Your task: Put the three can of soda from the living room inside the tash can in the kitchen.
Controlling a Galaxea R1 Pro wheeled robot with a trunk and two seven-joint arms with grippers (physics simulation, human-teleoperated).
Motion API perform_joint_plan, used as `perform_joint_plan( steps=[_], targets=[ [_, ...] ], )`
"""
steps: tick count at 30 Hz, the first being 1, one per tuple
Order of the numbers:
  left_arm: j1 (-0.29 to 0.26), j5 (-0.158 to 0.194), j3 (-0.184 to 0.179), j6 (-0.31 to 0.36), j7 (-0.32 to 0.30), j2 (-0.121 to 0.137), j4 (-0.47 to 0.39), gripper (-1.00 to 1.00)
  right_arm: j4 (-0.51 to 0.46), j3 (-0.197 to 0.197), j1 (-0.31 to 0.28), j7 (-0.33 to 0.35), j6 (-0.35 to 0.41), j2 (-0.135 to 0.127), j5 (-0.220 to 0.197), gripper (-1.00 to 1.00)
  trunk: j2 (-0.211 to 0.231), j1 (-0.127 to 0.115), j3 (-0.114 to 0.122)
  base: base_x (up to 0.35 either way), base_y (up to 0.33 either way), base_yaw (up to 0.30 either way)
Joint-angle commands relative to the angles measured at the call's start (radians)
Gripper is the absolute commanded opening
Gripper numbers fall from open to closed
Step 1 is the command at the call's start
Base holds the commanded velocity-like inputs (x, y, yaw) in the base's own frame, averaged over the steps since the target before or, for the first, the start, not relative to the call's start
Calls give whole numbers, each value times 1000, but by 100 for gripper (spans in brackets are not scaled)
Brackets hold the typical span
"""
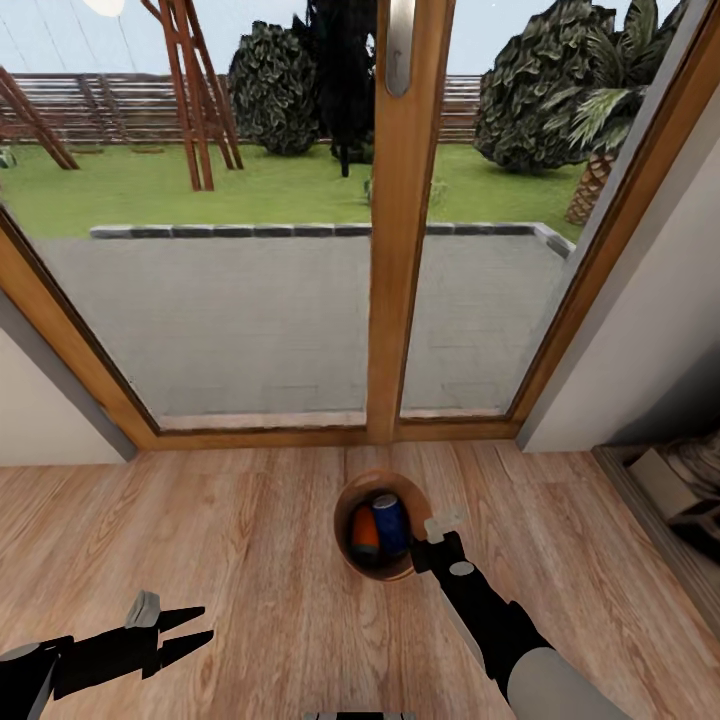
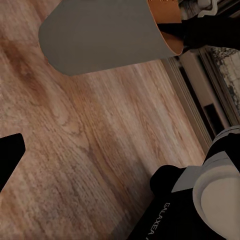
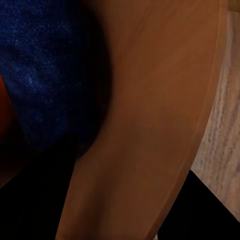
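The trash can [image 1: 345, 545] is held above the wood floor [image 1: 230, 560] by the glass doors [image 1: 405, 220], a blue can [image 1: 391, 524] and an orange can [image 1: 364, 532] inside. The right tool [image 1: 440, 540] clenches its rim; the left tool [image 1: 185, 632] hangs released. Carrying looks underway; next comes hauling it kitchenward, level.

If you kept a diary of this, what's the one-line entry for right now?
trash can: held above wood floor by glass doors | inside: blue can, orange can | right hand: at rim | left hand: open, empty
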Motion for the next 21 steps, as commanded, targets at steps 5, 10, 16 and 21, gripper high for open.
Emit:
perform_joint_plan(
  steps=[5,10,16,21],
  targets=[
    [0,0,-1,0,0,0,0,100,-2,0,0,4,0,0,0,-100,-14,8,-6,0,0,0],
    [0,0,-1,0,0,0,0,100,-2,0,-1,4,0,0,0,-100,-14,8,-6,0,0,0],
    [0,0,-2,0,0,0,0,100,-2,0,-1,4,0,0,0,-100,-42,23,-19,0,0,0],
    [0,0,-1,0,0,0,0,100,-2,0,0,4,0,0,0,-100,-42,23,-19,0,0,0]
  ],
)
